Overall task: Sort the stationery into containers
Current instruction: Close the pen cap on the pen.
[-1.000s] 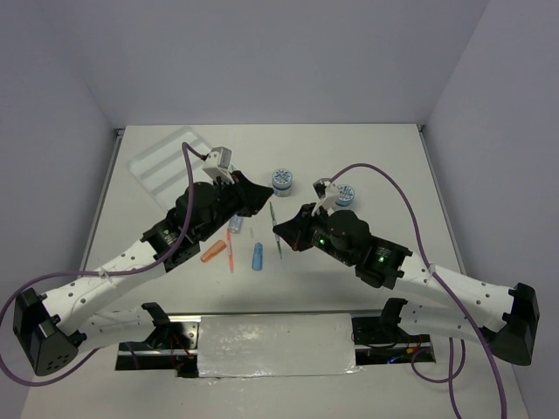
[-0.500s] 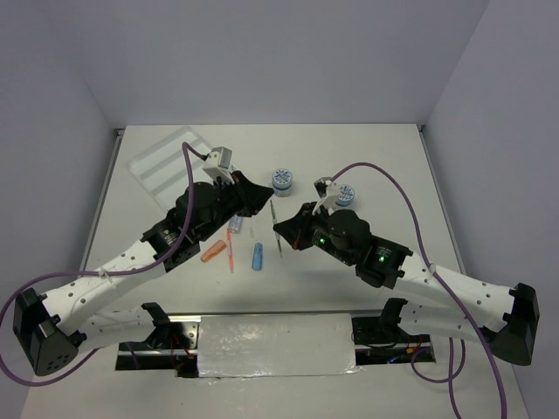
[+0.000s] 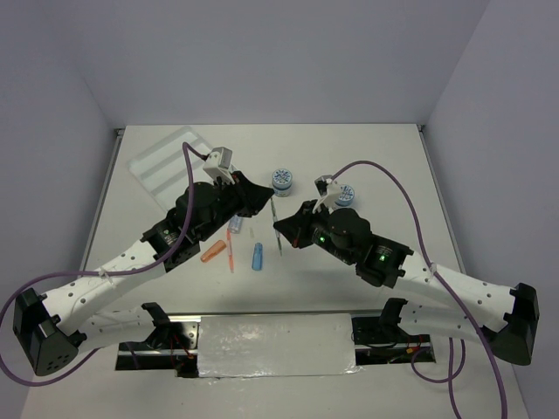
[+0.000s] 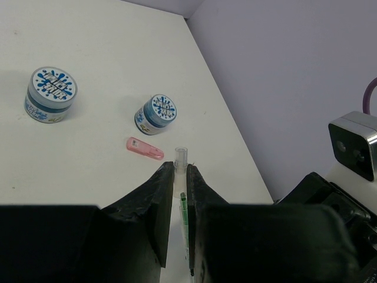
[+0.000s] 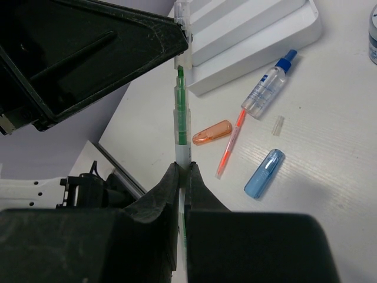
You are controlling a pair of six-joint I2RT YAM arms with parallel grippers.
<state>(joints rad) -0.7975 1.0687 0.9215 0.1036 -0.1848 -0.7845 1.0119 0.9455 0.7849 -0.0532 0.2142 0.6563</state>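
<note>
The grey-green pen (image 3: 276,229) is held off the table between both grippers. My left gripper (image 4: 181,167) is shut on its clear cap end; it sits in the top view (image 3: 266,201) just above the pen. My right gripper (image 5: 182,167) is shut on the pen's barrel (image 5: 181,127), lower down in the top view (image 3: 281,232). On the table lie an orange cap (image 5: 212,132), an orange pen (image 5: 230,144), a blue cap (image 5: 264,173), a blue-capped clear bottle (image 5: 268,83) and a pink cap (image 4: 145,148). Two blue-white pots (image 4: 52,94) (image 4: 159,114) stand further back.
The white divided tray (image 3: 170,162) lies at the far left, and its corner shows in the right wrist view (image 5: 253,35). A small clear piece (image 5: 278,123) lies beside the bottle. The loose items cluster under and between the two arms.
</note>
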